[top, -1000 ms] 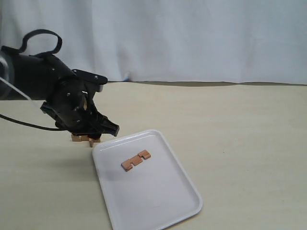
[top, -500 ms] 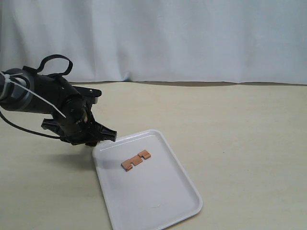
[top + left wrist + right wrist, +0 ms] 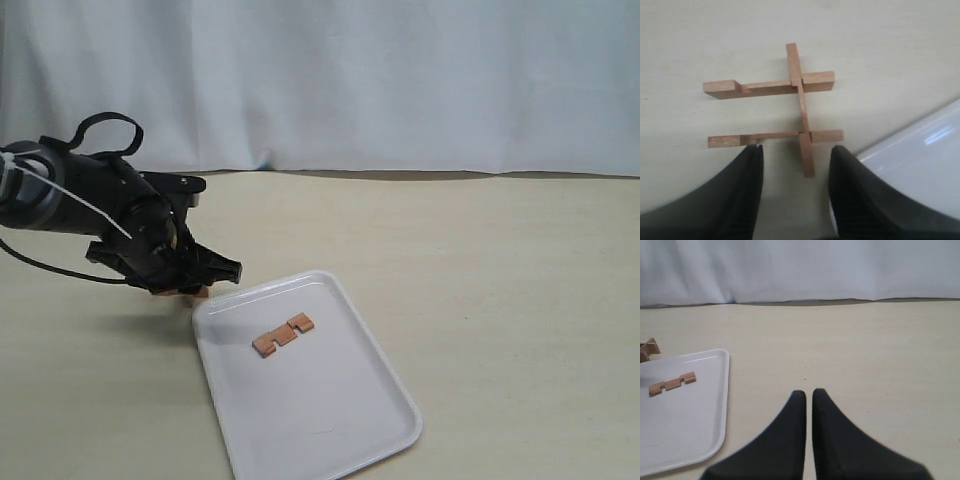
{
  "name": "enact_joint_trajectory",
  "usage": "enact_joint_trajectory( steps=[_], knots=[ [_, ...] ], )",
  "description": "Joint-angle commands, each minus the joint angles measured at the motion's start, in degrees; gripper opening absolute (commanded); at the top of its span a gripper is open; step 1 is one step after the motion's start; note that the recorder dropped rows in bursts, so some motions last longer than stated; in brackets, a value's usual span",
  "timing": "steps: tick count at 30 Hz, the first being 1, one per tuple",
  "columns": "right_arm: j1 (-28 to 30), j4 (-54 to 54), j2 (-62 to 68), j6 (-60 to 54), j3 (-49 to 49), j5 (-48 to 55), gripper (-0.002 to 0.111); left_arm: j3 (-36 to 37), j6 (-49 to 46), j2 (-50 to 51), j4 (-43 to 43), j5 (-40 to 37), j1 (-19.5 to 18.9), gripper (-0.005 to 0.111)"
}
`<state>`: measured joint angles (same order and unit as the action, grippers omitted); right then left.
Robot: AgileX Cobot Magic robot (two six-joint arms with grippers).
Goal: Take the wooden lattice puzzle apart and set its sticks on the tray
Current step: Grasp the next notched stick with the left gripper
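Slats of the puzzle [image 3: 801, 112] lie interlocked on the bench [image 3: 500, 280], just off the far left corner of the tray [image 3: 330, 400]. The left end effector [image 3: 796, 148] hangs low over it with its fingers spread. The free end of the crossing slat lies between the fingertips and touches neither. The left wrist view shows three slats, two parallel and one crossing them, whereas in the exterior view the arm hides nearly all of the puzzle. One loose stick [image 3: 283, 335] lies on the tray's far half. The right end effector [image 3: 808, 392] shows only in its own wrist view, fingers pressed together above bare bench.
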<state>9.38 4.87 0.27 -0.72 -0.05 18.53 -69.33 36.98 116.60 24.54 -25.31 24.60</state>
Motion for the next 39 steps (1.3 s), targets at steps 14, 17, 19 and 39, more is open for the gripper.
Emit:
enact_joint_trajectory(
  steps=[14,17,19,39],
  knots=[
    [-0.2,0.6,-0.3,0.0,0.0,-0.2,0.004,-0.1,0.7,0.2,-2.2,-3.9,-0.2,0.040],
    [-0.2,0.6,-0.3,0.0,0.0,-0.2,0.004,-0.1,0.7,1.1,-3.4,-3.0,-0.2,0.040],
    [-0.2,0.6,-0.3,0.0,0.0,-0.2,0.004,-0.1,0.7,1.8,-4.8,-2.1,-0.2,0.040],
    [-0.2,0.6,-0.3,0.0,0.0,-0.2,0.004,-0.1,0.9,2.3,-4.0,1.7,-0.2,0.016]
  ],
)
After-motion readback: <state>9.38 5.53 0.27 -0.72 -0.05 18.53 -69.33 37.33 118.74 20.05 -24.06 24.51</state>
